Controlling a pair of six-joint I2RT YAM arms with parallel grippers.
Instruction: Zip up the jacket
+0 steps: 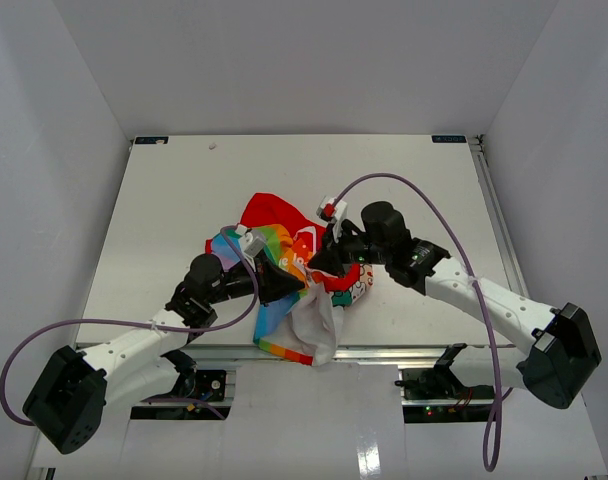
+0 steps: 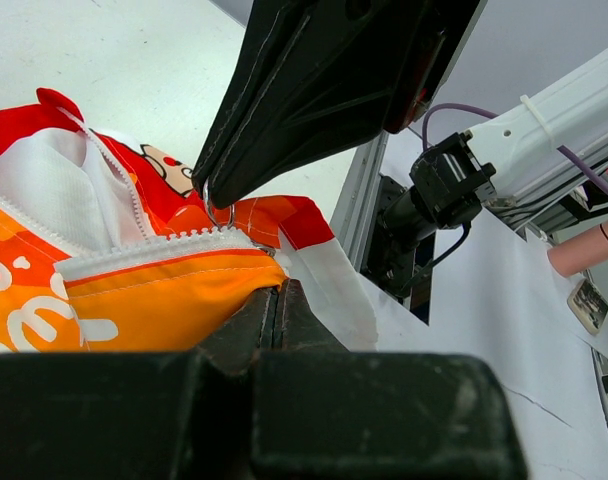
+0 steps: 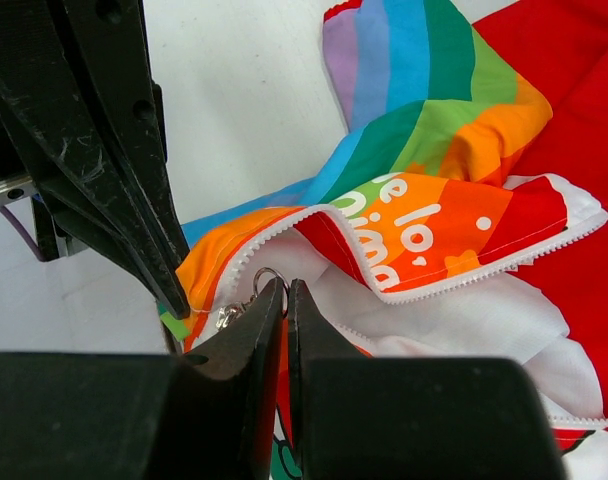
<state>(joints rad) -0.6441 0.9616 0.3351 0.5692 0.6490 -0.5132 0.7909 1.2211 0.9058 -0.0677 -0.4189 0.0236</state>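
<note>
Right wrist: right pincer (image 3: 286, 290) tight on jacket (image 3: 454, 215)

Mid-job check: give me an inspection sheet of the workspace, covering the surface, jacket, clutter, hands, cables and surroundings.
Surface: white table, flat, nothing spilled.
Job's things: jacket crumpled mid-table, one part hanging over the near edge; zipper open, its teeth rows apart.
Clutter: nothing seen on the table.
Hands: left hand shut on the jacket's orange edge just below the teeth; right hand shut at the pull ring; whether it pinches ring or cloth, cannot tell.
Cables: left arm's cable and right arm's cable, both purple, loop off the arms; no snag seen.
Surroundings: white walls on three sides.
</note>
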